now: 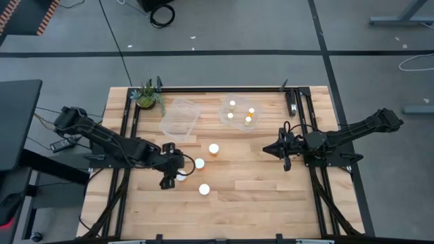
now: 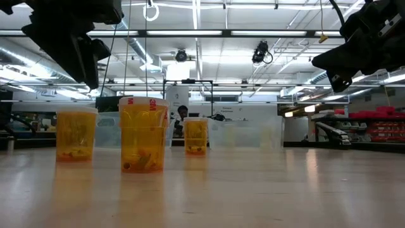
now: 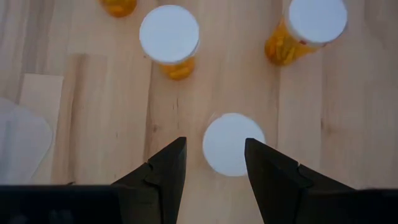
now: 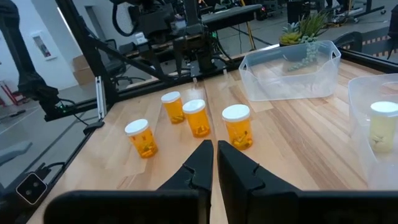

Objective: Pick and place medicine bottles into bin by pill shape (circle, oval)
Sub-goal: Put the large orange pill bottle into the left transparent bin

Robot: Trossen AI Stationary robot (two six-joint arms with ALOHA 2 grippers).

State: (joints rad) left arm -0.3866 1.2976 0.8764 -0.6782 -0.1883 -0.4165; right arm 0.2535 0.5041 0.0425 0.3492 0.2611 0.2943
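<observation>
The left gripper point(image 3: 214, 163) is hovering above one medicine bottle, its two dark fingers point(image 3: 166, 168) parted above that bottle's white cap point(image 3: 233, 144). The fingers are not touching the cap and are gripping nothing; spread about as wide as the cap, they look off-centre, so a straight drop would likely bring one down on the cap.

That bottle point(image 1: 180, 175) is standing upright on the wooden table point(image 1: 258, 196), toward the left side. Three more bottles are standing loose close by: one just beside it point(image 1: 199, 163), one nearer the bins point(image 1: 213, 148), and one toward the front edge point(image 1: 204, 189). All are upright with caps up, which is leaving each cap clear for a grasp from above.

Two clear plastic bins are sitting at the back of the table. The right bin point(image 1: 227, 116) is already holding several bottles; the left bin point(image 1: 178, 129) is looking empty, beside a small potted plant point(image 1: 146, 95). So the sorting seems roughly half done.

The right gripper point(image 4: 215, 163) is waiting over the right side of the table with its fingers pressed together and nothing between them, staying clear of the left arm's working area.
</observation>
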